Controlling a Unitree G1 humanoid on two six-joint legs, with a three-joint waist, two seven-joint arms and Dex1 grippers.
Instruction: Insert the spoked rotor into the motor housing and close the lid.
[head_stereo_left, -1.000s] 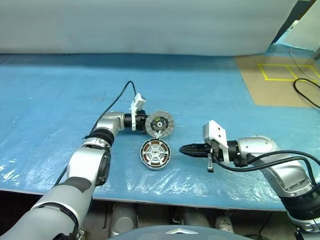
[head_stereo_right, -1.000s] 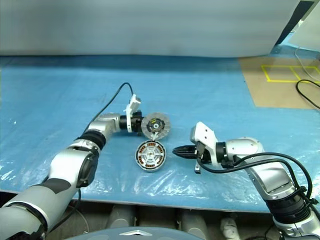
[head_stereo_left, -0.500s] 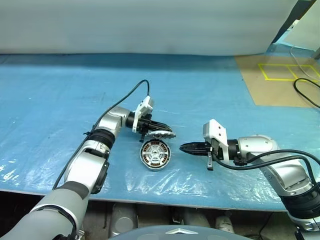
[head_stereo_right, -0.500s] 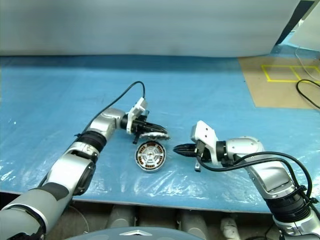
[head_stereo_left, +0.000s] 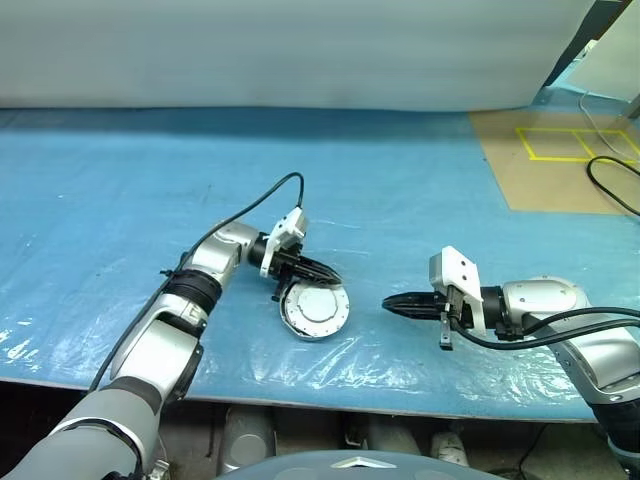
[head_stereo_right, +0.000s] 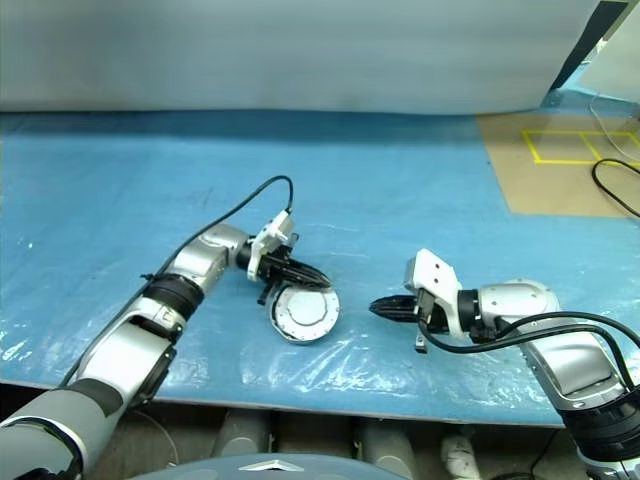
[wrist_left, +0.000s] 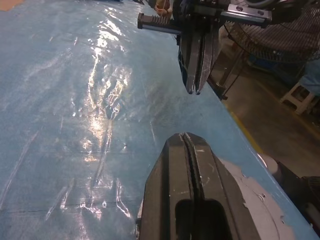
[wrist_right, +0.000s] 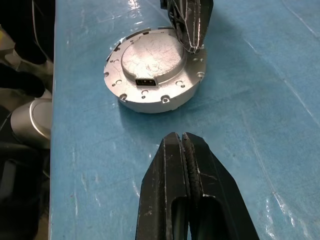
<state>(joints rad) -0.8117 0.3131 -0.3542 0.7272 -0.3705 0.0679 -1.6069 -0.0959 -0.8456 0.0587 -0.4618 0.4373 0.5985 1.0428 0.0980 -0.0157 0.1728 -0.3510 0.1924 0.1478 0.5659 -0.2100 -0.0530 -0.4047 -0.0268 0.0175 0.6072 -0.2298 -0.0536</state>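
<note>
The left gripper, fingers pressed together and empty, rests its tips on the plain grey disc lid, folded down over the round silver-grey motor housing at lower centre on the blue plastic-covered bench. The right gripper, likewise closed and empty, hovers just right. The assembly looks rigid, heavy and smooth, best pressed from above or held by its rim.
</note>
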